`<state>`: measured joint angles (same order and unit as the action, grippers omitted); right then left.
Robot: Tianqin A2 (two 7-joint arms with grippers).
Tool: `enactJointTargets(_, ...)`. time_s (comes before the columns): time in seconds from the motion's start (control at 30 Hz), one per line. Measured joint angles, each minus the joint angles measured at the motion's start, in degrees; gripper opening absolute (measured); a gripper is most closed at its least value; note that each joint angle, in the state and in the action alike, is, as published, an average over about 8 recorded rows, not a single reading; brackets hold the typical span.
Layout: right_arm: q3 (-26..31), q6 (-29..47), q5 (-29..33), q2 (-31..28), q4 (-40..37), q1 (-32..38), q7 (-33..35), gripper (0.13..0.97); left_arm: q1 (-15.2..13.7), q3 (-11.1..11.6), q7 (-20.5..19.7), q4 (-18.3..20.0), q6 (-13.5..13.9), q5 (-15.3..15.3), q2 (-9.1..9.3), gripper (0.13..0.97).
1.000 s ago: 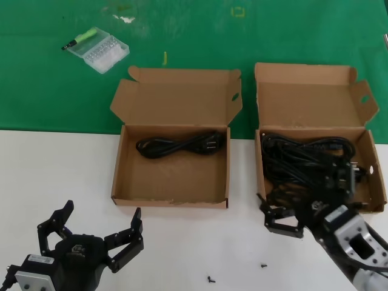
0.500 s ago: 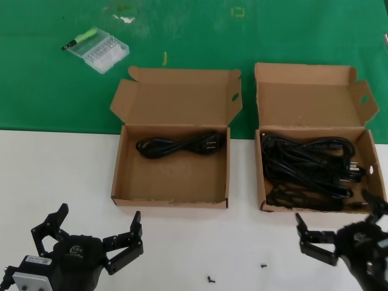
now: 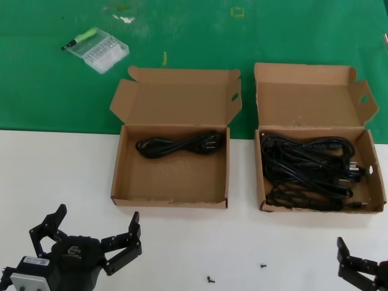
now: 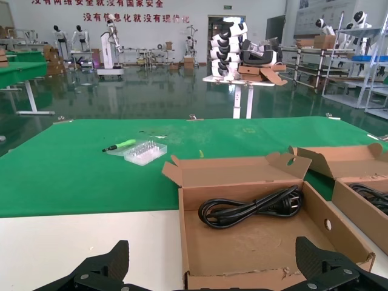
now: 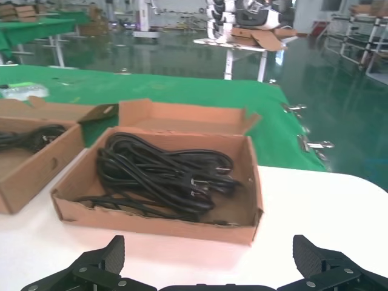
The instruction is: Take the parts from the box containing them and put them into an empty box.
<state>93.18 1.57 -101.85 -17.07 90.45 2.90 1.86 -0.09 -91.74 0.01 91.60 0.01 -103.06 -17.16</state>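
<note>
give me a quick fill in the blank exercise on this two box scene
1. The wider brown cardboard carton holds ____ black power cord.
2. The squarer brown cardboard carton holds a ____ of cords.
3. The left tool hovers with its fingers ____.
4. Two tiny black screws lie on the ____ tabletop.

Answers: one; tangle; open; white

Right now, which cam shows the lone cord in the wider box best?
Left wrist view: the lone cord lies close and unobstructed, plugs distinct. Head view shows it whole but smaller. Right wrist view catches only a part at the frame edge.
</note>
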Motion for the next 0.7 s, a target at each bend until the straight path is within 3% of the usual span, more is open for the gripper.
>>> enactJointTargets(0.7, -0.6, -0.6, -0.5, 0.0, 0.4, -1.1, -0.7, 0.966, 0.0, 0.0, 0.0, 0.0, 0.0, 0.0, -0.01, 0.966)
